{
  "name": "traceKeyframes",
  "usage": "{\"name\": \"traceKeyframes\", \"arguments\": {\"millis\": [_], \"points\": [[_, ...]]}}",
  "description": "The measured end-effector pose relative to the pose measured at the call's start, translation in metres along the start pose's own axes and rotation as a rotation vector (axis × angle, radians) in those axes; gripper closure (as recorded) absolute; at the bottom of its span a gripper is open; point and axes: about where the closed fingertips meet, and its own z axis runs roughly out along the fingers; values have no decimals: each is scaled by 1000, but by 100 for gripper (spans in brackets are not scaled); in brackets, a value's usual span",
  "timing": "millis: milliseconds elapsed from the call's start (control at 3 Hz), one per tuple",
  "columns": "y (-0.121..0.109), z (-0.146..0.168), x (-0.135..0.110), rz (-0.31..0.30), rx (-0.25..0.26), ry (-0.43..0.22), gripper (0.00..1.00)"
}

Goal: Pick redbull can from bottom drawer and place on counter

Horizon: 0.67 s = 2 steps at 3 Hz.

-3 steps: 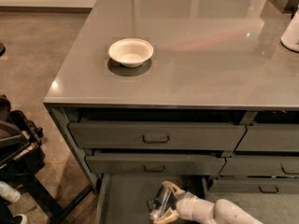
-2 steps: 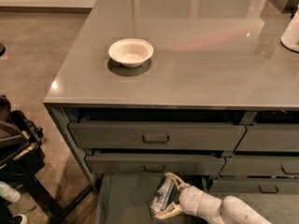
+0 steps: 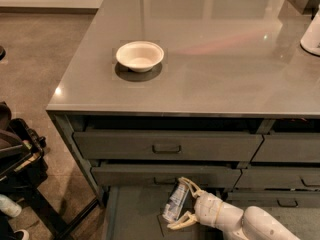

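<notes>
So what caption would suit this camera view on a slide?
The gripper clasps a tilted redbull can in the open bottom drawer, below the counter.

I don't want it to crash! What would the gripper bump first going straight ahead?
The gripper, holding the redbull can, points left over the bottom drawer; likely its left wall, though depth is unclear.

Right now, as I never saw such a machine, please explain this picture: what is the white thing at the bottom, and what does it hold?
It is one picture, from a camera looking down on a grey counter with drawers below. The white thing is a robot's arm; its end is a two-finger claw, low over the open bottom drawer. The claw is closed around a tilted redbull can. On the counter stands a white bowl, and a white object shows at the right edge.
</notes>
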Motion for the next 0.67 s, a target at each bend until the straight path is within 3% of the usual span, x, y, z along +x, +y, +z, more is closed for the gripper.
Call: {"name": "traceKeyframes", "arguments": {"millis": [333, 667], "points": [[-7, -2, -24, -25, 10, -28, 100], [-17, -10, -79, -103, 31, -60, 100]]}}
